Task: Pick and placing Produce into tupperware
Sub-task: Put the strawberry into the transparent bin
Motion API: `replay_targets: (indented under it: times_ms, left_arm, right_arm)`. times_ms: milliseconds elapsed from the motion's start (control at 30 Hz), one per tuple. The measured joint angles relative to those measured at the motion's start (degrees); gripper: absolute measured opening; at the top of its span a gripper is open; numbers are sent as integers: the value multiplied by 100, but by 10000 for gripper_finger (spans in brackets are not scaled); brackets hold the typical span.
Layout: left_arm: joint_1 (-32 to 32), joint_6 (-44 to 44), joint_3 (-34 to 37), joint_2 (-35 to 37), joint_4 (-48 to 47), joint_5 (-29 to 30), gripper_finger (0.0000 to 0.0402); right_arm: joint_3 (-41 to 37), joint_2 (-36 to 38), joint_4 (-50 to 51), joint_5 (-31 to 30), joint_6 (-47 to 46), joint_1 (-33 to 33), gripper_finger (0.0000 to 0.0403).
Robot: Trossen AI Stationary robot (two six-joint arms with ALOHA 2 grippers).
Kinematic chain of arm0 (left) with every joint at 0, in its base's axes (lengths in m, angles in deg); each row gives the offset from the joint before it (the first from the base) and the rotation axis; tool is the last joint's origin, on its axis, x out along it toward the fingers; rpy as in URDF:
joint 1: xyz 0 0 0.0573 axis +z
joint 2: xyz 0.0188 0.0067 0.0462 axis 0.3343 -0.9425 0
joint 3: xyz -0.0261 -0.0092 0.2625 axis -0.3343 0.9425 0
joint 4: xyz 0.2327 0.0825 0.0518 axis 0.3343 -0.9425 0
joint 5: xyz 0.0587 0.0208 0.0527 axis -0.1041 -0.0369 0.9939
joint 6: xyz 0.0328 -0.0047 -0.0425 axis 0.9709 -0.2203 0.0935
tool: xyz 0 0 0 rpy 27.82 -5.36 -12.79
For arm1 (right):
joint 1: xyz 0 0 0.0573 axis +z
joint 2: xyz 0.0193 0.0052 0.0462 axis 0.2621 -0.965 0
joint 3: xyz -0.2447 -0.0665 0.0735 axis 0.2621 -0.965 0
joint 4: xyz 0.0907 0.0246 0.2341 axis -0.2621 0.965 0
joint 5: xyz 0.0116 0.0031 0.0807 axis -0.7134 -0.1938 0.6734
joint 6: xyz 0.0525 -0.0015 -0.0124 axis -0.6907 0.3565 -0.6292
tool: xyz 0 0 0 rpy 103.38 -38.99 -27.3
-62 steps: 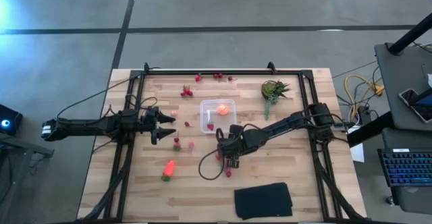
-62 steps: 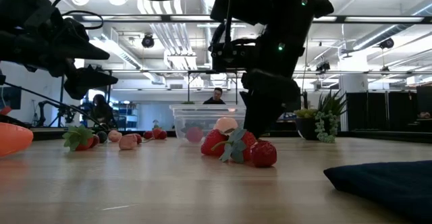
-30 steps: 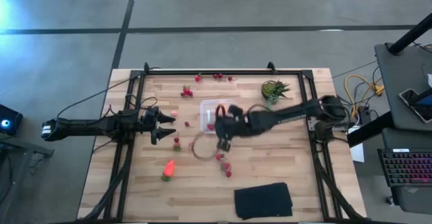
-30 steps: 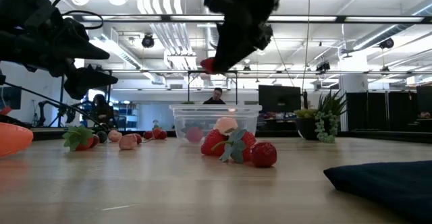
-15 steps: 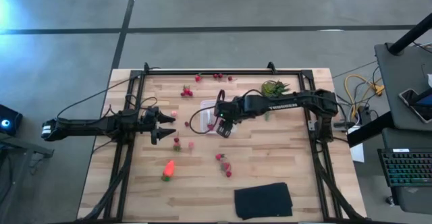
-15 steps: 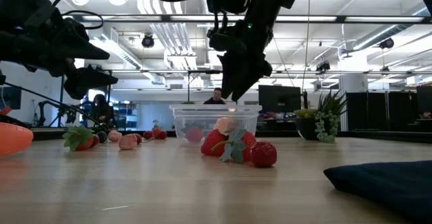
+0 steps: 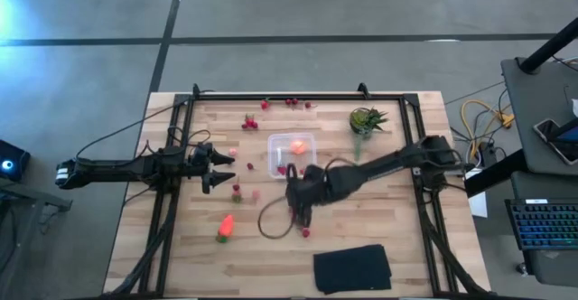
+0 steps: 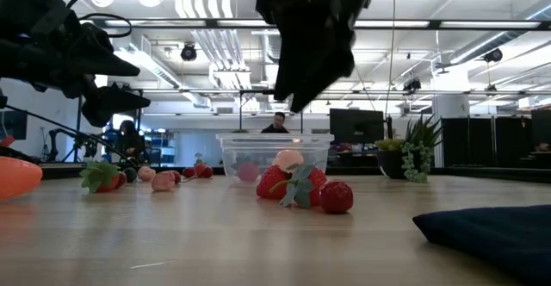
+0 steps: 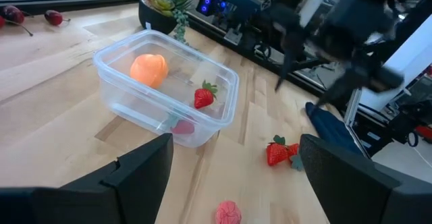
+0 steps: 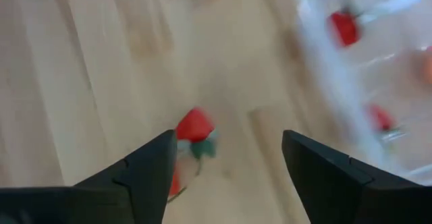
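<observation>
While the right gripper (image 7: 301, 211) hangs above the wooden table (image 7: 397, 232) just near of the small clear plastic tupperware box (image 7: 292, 154), its two dark fingers (image 10: 145, 173) stand spread apart with nothing between them, and its wrist view looks down on a red strawberry with green leaves (image 10: 195, 126) lying on the boards below. That box sits near the middle of the table and holds a round orange-red fruit (image 9: 148, 69) toward its far side and a red strawberry (image 9: 204, 96) nearer the middle, with another red piece low against its near wall. A small cluster of strawberries (image 8: 301, 188) lies on the table on the near side of the box, close under the right gripper. To the left, the left gripper (image 7: 221, 168) waits over the left part of the table, released and wide, grasping nothing. More small red berries (image 7: 250, 121) are scattered along the far edge and beside the left gripper, and an orange carrot-like piece with a green end (image 7: 225, 227) lies near the left front. A spiky green potted plant (image 7: 365, 120) stands far right, and a flat black cloth (image 7: 352, 268) lies at the near right edge.
</observation>
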Motion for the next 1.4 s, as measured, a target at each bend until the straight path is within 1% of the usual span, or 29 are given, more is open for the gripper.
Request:
replay_targets:
  times_ms: [100, 167, 300, 533, 733, 1000, 1300, 1400]
  left_arm:
    - [2, 0, -1, 2, 0, -2, 306]
    - [2, 0, -1, 0, 2, -2, 306]
    - [0, 0, 1, 0, 2, -1, 306]
    - [1, 1, -1, 1, 1, 0, 306]
    - [1, 0, 1, 7, 2, -1, 306]
    - [1, 0, 0, 0, 0, -2, 306]
    - [2, 0, 0, 0, 0, -1, 306]
    - [2, 0, 1, 0, 0, 0, 306]
  right_arm:
    - [37, -297, -6, -17, -398, 161, 255]
    - [76, -486, -20, -28, -498, 183, 252]
    - [225, -794, -15, -49, -380, 193, 247]
    - [386, -1071, -286, -43, -62, 237, 245]
    - [407, -1192, -289, -54, 164, 354, 240]
    - [407, -1260, -286, -446, 314, 420, 234]
    - [402, -1265, -260, -458, 314, 420, 209]
    - [375, -1265, -271, -324, 313, 418, 202]
